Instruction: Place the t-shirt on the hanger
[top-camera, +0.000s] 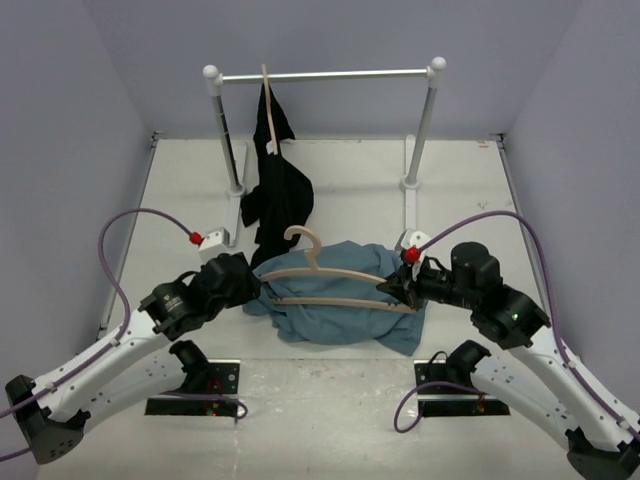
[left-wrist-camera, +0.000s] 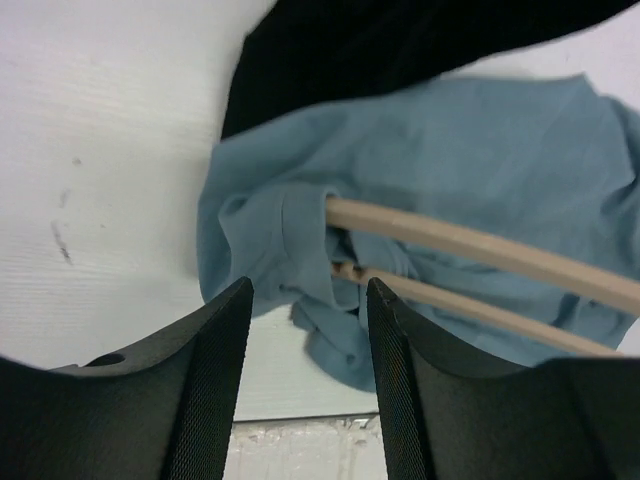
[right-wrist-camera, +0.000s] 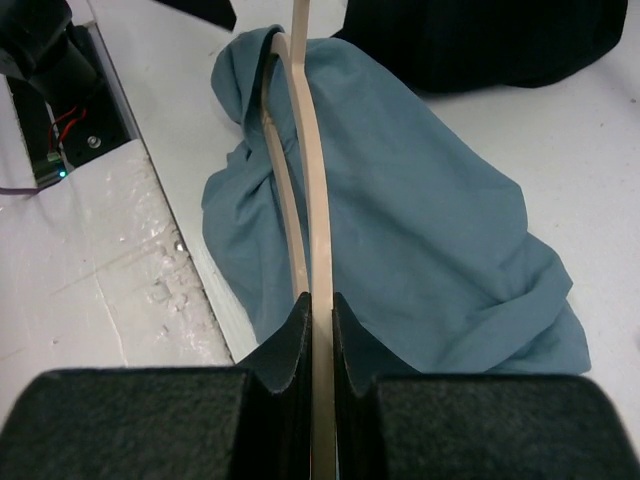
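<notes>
The blue-grey t-shirt (top-camera: 340, 310) lies crumpled on the table between my arms. The tan wooden hanger (top-camera: 330, 272) lies over it, hook pointing to the back. Its left end is tucked into the shirt's cloth (left-wrist-camera: 300, 225). My right gripper (top-camera: 398, 287) is shut on the hanger's right arm (right-wrist-camera: 322, 250), which runs straight out between the jaws over the t-shirt (right-wrist-camera: 420, 230). My left gripper (top-camera: 252, 285) is open and empty, just left of the shirt, with the hanger's left end (left-wrist-camera: 480, 250) and the t-shirt (left-wrist-camera: 450, 160) beyond its fingertips (left-wrist-camera: 380, 300).
A black garment (top-camera: 275, 190) hangs on another hanger from the white rail (top-camera: 325, 75) at the back and reaches the table behind the shirt. It also shows in the left wrist view (left-wrist-camera: 400, 40). The rail's posts (top-camera: 225, 130) stand at the back.
</notes>
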